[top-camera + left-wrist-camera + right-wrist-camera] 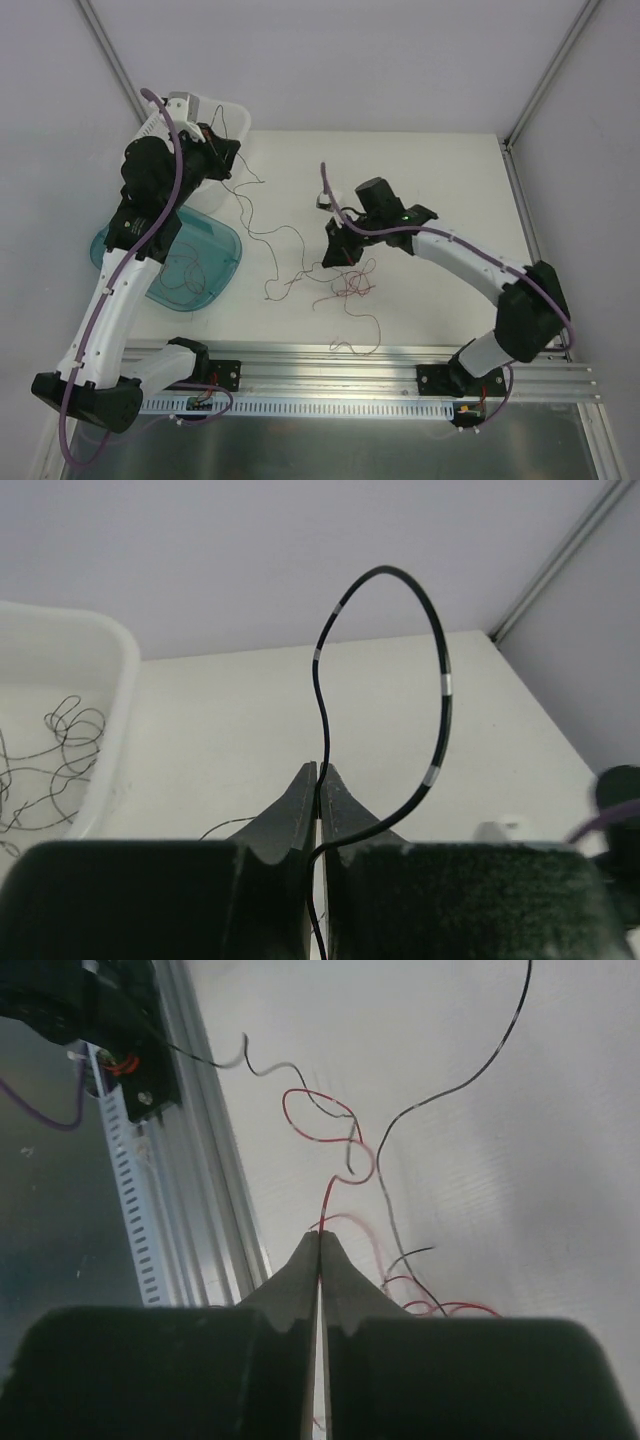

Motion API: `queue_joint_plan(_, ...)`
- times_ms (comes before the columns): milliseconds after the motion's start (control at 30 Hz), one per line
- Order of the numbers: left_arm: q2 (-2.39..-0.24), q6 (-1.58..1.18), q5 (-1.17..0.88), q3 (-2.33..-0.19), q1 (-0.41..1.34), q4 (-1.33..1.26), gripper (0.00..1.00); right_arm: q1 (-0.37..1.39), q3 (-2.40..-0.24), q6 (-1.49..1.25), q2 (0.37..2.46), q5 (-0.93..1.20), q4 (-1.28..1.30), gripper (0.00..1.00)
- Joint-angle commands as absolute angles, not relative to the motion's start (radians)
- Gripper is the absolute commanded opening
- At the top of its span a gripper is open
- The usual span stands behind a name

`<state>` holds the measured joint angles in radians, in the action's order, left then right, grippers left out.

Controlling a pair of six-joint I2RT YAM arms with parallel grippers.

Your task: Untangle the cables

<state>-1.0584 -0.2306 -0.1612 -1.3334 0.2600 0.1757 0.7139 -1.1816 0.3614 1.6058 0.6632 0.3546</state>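
Pressing the fingers [292,1285] of the right gripper [320,1238] fully together, pinching a red cable [329,1200] near the rail [215,1200]. Hovering just beside a loose red knot [352,284] on the table [440,170], with dark strands [272,236] running left toward a blue tray [225,245]. Squeezing the left gripper [320,772] completely closed too, farther back beside a white bin [112,695], gripping a black cable [442,710] with pale bands and looping it upward. Showing more thin dark cables [65,730] inside the bin, at the table's far left corner.

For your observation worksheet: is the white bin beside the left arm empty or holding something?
Holding something: the left wrist view shows thin dark curly wires lying inside the white bin.
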Motion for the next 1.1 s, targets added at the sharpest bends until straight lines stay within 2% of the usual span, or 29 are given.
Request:
queue_joint_plan(0,-1.066,-0.169,-0.023,-1.302,0.239,0.169,0.0,0.643,-1.183,0.373,1.366,0.788,0.396,0.01)
queue_joint_plan(133,-1.071,-0.164,0.032,-1.278,0.186,0.186,0.0,0.516,-1.137,0.325,1.208,0.854,0.384,0.01)
queue_joint_plan(267,-1.074,-0.152,0.049,-1.293,0.149,0.206,0.0,0.345,-1.05,0.22,1.062,0.833,0.316,0.0)
queue_joint_plan(367,-1.077,-0.147,0.028,-1.324,0.15,0.213,0.0,0.243,-0.994,0.132,0.973,0.676,0.293,0.01)
queue_joint_plan(567,-1.074,-0.161,-0.06,-1.422,0.15,0.213,0.0,0.236,-0.939,0.003,1.026,0.432,0.394,0.01)
queue_joint_plan(667,-1.068,-0.169,-0.095,-1.479,0.15,0.212,0.0,0.235,-0.933,-0.101,1.098,0.104,0.518,0.02)
queue_joint_plan(833,-1.075,-0.182,-0.159,-1.581,0.15,0.212,0.0,0.236,-0.916,-0.143,1.121,0.006,0.554,0.03)
queue_joint_plan(867,-1.077,-0.186,-0.169,-1.595,0.15,0.21,0.0,0.236,-0.917,-0.146,1.121,-0.029,0.563,0.12)
queue_joint_plan(933,-1.086,-0.21,-0.207,-1.632,0.15,0.21,0.0,0.241,-0.939,-0.14,1.149,-0.029,0.587,0.22)
queue_joint_plan(967,-1.098,-0.219,-0.222,-1.643,0.15,0.209,0.0,0.247,-0.94,-0.135,1.155,-0.011,0.581,0.33)
queue_joint_plan(1033,-1.112,-0.247,-0.282,-1.676,0.152,0.204,0.0,0.291,-0.937,-0.13,1.155,0.07,0.542,0.48)
queue_joint_plan(1067,-1.126,-0.256,-0.3,-1.684,0.153,0.203,0.0,0.342,-0.934,-0.133,1.154,0.107,0.525,0.59)
